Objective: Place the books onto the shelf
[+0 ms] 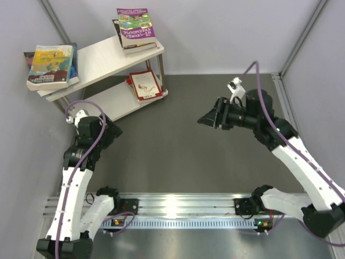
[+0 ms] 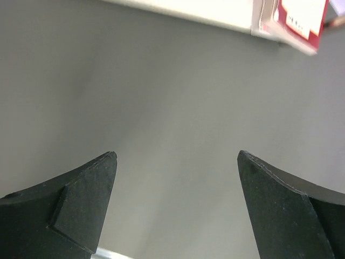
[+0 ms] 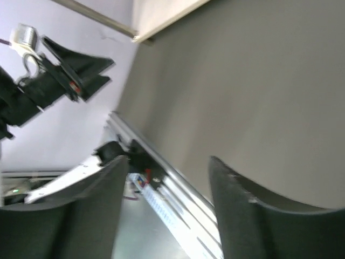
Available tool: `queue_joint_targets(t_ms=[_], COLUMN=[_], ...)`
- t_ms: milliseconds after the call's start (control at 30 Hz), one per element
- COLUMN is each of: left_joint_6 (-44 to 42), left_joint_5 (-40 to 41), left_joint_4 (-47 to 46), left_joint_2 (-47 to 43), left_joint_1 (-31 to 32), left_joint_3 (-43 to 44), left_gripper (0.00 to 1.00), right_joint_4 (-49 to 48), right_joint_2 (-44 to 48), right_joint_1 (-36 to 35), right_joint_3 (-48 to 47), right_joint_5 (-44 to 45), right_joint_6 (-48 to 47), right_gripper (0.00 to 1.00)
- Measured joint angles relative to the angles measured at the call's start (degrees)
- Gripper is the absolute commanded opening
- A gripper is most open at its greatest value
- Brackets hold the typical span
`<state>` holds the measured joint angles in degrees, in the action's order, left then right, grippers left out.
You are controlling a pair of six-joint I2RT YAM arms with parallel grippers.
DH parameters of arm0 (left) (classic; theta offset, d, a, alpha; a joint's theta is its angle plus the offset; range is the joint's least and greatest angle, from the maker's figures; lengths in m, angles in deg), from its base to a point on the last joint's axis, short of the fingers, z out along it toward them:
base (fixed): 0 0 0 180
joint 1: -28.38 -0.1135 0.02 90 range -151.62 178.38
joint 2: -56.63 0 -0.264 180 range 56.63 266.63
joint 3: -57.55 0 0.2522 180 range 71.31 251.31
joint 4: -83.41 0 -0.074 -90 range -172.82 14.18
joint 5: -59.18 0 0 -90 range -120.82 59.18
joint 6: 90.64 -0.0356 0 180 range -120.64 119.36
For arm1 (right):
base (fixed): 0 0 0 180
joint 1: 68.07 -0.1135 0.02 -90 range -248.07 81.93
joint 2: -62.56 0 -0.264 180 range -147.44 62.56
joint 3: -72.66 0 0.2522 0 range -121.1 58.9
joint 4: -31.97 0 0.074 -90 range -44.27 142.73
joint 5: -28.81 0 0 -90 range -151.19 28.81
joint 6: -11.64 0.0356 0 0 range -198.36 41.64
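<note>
The right gripper [image 1: 204, 120] hovers above the table [image 1: 183, 156], jaws parted, nothing between them. The left gripper [image 1: 115, 130] gapes wide, empty. Just beyond its fingertips, the shelf [image 1: 102, 59]: red book [image 1: 145, 85] on the lower board, purple-green book [image 1: 136, 26] and a yellow-covered stack [image 1: 51, 66] up top.

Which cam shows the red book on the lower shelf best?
Top external: the red book lies fully visible on the lower board. Left wrist catches only a cropped corner; right wrist shows none of it.
</note>
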<state>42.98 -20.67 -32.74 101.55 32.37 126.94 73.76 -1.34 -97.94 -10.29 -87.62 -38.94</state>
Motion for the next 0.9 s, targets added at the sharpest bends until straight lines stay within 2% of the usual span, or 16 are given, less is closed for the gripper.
queue_joint_targets(t_ms=[67,200,300,333,367,400,533,700,800,900], left_joint_6=[-1.4,-4.9,-9.1,-11.1,-13.1,-15.2,-24.0,-30.9,-32.3,-33.5], left_joint_5=[1.8,4.3,6.8,7.3,7.3,7.2,5.6,4.9,5.0,3.9], left_joint_4=[-3.4,-9.5,-17.4,-20.7,-23.4,-26.6,-42.2,-63.7,-76.3,-84.1], left_joint_2=[0.0,2.2,5.2,6.2,7.0,7.6,9.4,13.5,21.1,29.6], left_joint_1=[0.0,0.0,0.0,0.0,0.0,0.0,0.0,-0.1,-0.7,-1.8], left_joint_3=[-1.9,-4.7,-9.3,-11.6,-14.0,-16.6,-27.1,-38.0,-41.4,-41.4], left_gripper=[0.99,0.98,0.99,0.99,0.98,0.97,0.99,0.99,0.98,0.99], right_joint_4=[5.0,12.1,14.8,15.4,15.8,16.2,16.2,16.3,16.1,16.1], right_joint_2=[5.7,13.2,17.0,18.3,19.3,20.5,25.8,31.3,32.9,33.7], right_joint_1=[0.0,0.0,0.0,0.0,0.0,0.0,0.0,0.0,0.0,0.0], right_joint_3=[1.1,1.4,1.6,1.9,2.3,2.8,7.1,13.7,16.0,17.2], right_joint_5=[3.4,8.4,12.0,13.7,15.1,16.9,23.7,30.6,32.0,32.8], right_joint_6=[-2.1,-4.7,-5.6,-5.8,-5.9,-5.8,-6.4,-8.0,-10.1,-11.7], right_gripper=[0.74,0.79,0.85,0.89,0.97,1.0,1.0,1.0,1.0,1.0])
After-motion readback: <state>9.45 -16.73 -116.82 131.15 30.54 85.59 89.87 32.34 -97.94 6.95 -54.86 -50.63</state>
